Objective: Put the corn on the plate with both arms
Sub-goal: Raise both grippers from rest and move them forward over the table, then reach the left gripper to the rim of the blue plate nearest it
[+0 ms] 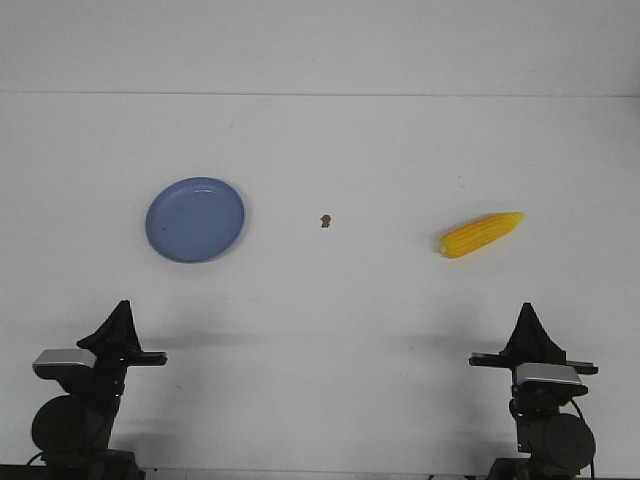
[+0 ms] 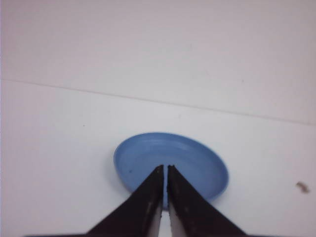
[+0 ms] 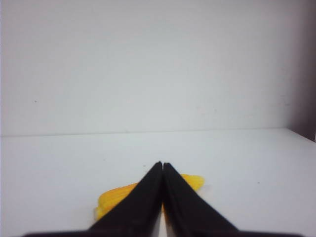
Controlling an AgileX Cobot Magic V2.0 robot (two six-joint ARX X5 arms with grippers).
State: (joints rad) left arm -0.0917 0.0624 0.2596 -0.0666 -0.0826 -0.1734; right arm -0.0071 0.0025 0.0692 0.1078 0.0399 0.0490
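Observation:
The yellow corn [image 1: 480, 234] lies on the white table at the right, its pointed end toward the far right. It shows partly behind the fingers in the right wrist view [image 3: 116, 197]. The blue plate [image 1: 195, 219] sits empty at the left and also shows in the left wrist view [image 2: 197, 160]. My left gripper [image 1: 122, 305] is shut and empty near the front edge, well short of the plate; in its wrist view [image 2: 164, 168] the tips nearly touch. My right gripper [image 1: 526, 308] is shut and empty, well short of the corn; its wrist view [image 3: 162, 164] shows the tips together.
A small brown speck [image 1: 325, 220] lies on the table between the plate and the corn, also seen in the left wrist view [image 2: 301, 186]. A white wall rises behind the table's far edge. Both arm bases stand at the front corners.

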